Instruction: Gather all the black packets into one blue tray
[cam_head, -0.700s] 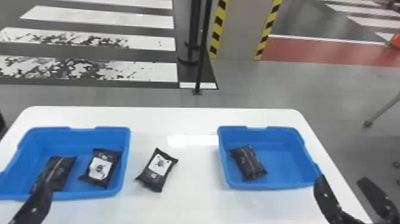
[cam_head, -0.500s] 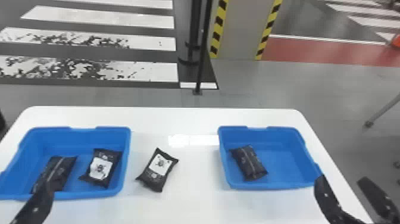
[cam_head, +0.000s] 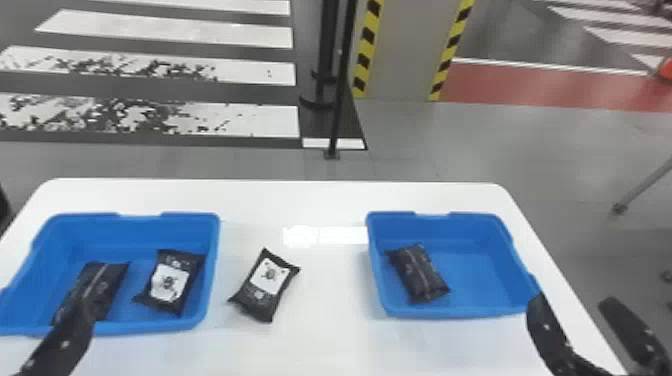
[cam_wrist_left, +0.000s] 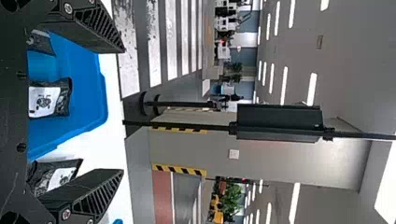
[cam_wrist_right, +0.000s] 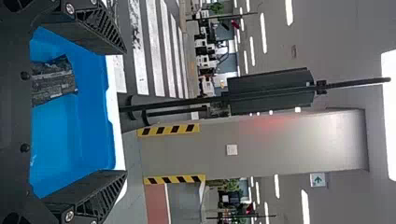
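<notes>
1. Two flat fingers of the left claw (cam_wrist_left: 122, 111) stand wide apart, nothing clamped between them, above the near edge of the left tray (cam_head: 125, 232); the right claw (cam_head: 572, 302) is likewise spread and bare, at the near right corner of the right tray (cam_head: 450, 225).

2. Just ahead of the left claw lies the plain-faced packet (cam_head: 100, 280), aslant inside the left tray and partly hidden by a finger.

3. A little farther on, toward the robot's right, the white-labelled packet (cam_head: 172, 282) shares that tray, near its inner side wall.

4. Beyond that wall, farther right of the left claw, the loose packet (cam_head: 267, 282) rests label up on the white table (cam_head: 325, 340). It looks light and soft, its glossy film probably slippery; a gentle grip across the plump middle should serve better than one on the thin crimped ends.

5. Farthest from the left claw, and ahead and left of the right one, the seamed packet (cam_head: 420, 272) lies against the right tray's inner side. Likely as pliant as the rest, it would need lifting over the wall, should the fuller left tray be the chosen one.
</notes>
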